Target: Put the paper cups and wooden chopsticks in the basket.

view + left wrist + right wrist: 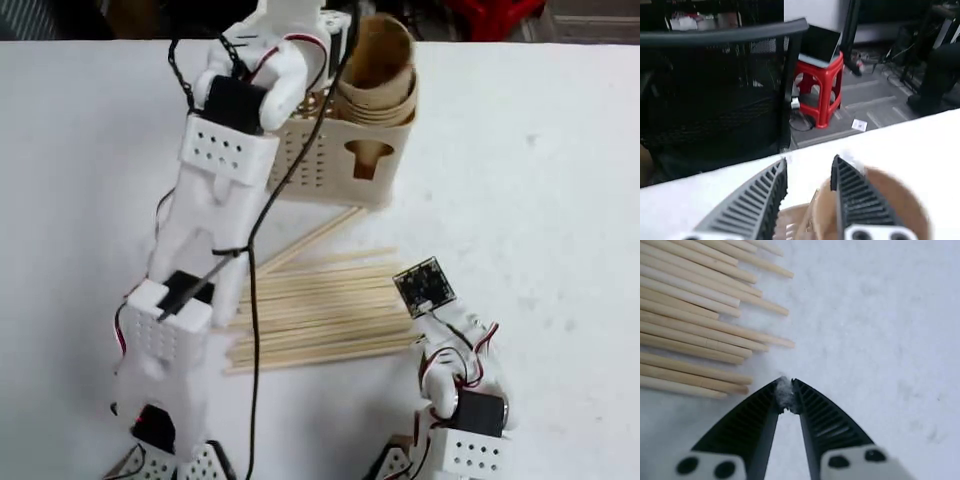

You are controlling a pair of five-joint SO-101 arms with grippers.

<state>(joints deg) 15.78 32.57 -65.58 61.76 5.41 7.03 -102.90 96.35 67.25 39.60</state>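
Left gripper (809,164): released, jaws spread wide, nothing clamped. We see it hanging directly over the stacked paper cups (900,200), one finger (855,200) crossing the top cup's brown mouth and the other outside the rim. Whether either finger touches the cup, we cannot tell. Behind it, past the worktop (540,200) edge, stand a black mesh chair (715,90) and a red stool (822,85) on the floor. From the high view, the left arm (210,230) stretches up the worktop to the basket (330,165), a pale perforated box with a cut-out handle at the far edge. The cups are nested in the basket's right end, rising well above its wall. Right gripper (786,390): clenched, tips pressed together with only a speck of white fuzz between them, holding nothing. It sits low over the bare white worktop just beside the near ends of the wooden chopsticks (700,325). We note the chopsticks lying flat in a loose, roughly parallel bundle between the two arms, outside the basket. One stick (310,240) lies apart at an angle, pointing toward the basket's base. The right arm (455,370) is folded low at the near edge.
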